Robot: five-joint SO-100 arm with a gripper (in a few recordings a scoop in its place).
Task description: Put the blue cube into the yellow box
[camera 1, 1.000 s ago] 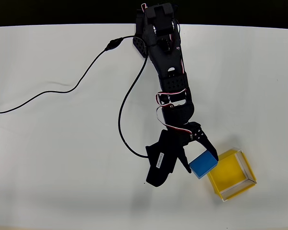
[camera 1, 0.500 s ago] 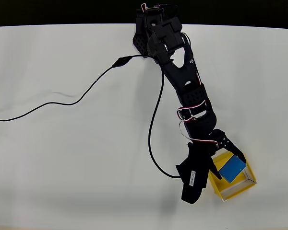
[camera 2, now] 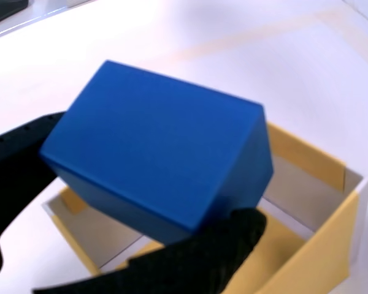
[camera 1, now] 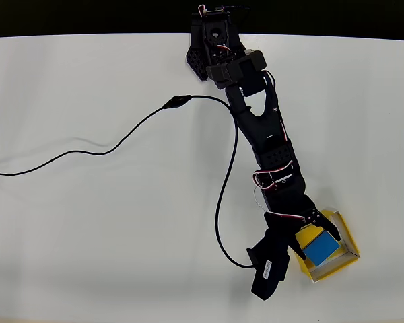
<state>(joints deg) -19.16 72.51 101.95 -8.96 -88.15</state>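
The blue cube [camera 1: 320,247] sits between the black fingers of my gripper [camera 1: 316,244], directly over the inside of the yellow box [camera 1: 348,239] at the lower right of the overhead view. In the wrist view the blue cube [camera 2: 159,156] is large and tilted, pinched between a black finger [camera 2: 15,165] on the left and another black finger [camera 2: 202,251] below it. Beneath it lies the yellow box [camera 2: 331,245] with its open top and pale rim. Whether the cube touches the box floor I cannot tell.
A black cable [camera 1: 114,145] snakes from the left edge across the white table to the arm, looping down near the gripper. The arm's base [camera 1: 215,40] stands at the table's far edge, with a dark strip beyond.
The arm has swung right and stretched toward the near edge, carrying the blue cube from beside the box's left corner to over its inside. The cable has shifted with it.
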